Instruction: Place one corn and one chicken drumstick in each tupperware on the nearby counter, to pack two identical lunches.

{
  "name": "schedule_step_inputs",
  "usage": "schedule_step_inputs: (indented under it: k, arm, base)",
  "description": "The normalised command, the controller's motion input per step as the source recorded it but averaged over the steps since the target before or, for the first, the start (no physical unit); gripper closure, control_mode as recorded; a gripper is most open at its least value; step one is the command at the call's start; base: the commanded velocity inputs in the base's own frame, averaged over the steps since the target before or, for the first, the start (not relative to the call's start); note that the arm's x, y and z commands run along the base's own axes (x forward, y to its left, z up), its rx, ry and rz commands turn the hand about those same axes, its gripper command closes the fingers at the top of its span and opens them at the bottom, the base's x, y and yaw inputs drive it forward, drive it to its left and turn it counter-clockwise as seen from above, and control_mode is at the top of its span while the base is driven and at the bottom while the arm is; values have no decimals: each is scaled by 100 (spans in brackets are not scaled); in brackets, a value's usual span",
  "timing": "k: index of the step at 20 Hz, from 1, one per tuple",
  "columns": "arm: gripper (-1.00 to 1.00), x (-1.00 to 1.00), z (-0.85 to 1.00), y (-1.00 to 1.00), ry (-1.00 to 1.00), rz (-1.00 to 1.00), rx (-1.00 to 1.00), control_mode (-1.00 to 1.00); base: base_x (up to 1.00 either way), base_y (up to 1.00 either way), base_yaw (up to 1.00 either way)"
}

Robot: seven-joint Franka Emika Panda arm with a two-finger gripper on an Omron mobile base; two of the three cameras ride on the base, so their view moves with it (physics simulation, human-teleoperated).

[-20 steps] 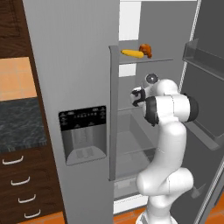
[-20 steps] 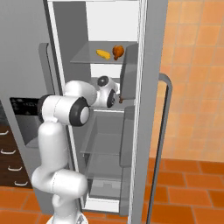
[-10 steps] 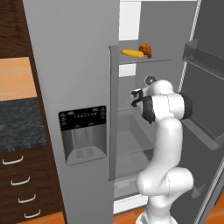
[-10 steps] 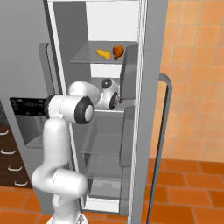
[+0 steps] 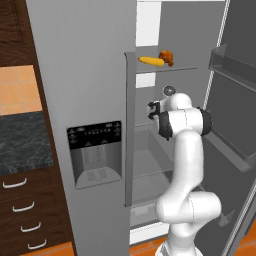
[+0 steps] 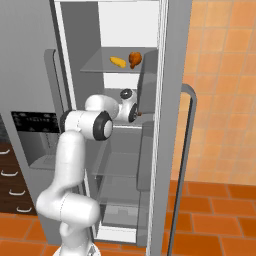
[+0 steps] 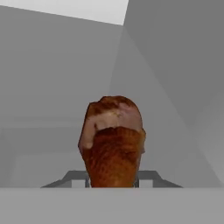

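Observation:
On the fridge's middle shelf, my gripper [image 7: 112,178] is shut on a glossy reddish-brown chicken drumstick [image 7: 113,144], whose meaty end points away from the hand. From the base views the hand [image 5: 153,110] reaches into the open fridge below the top glass shelf [image 5: 180,68], and a bit of brown shows at the gripper [image 6: 139,114]. A plain yellow-orange corn [image 5: 151,61] [image 6: 118,61] and a second drumstick [image 5: 167,56] [image 6: 135,58] lie side by side on that top shelf. The tupperware is out of view.
The fridge's left door [image 5: 85,100] with its dispenser panel [image 5: 96,152] is closed; the right door [image 5: 235,125] stands swung open with bins. A stretch of black speckled counter [image 5: 22,142] over dark drawers [image 5: 22,220] lies to the left. The fridge has lower glass shelves.
The jaws have gone from wide open to closed around the drumstick on the middle shelf. The arm has shifted slightly deeper into the fridge.

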Motion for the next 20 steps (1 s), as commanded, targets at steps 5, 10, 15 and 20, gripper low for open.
schedule_step_inputs:
  k: [5,10,15,20]
  arm:
    - [100,31,-19,-3,12,0,1,-100]
    - [100,-25,7,1,-15,0,0,-100]
    - [100,-76,17,0,-15,-1,0,-100]
    - [100,-100,31,0,-23,-3,0,-100]
  base:
    - [0,0,0]
    - [0,0,0]
    - [0,0,0]
    - [0,0,0]
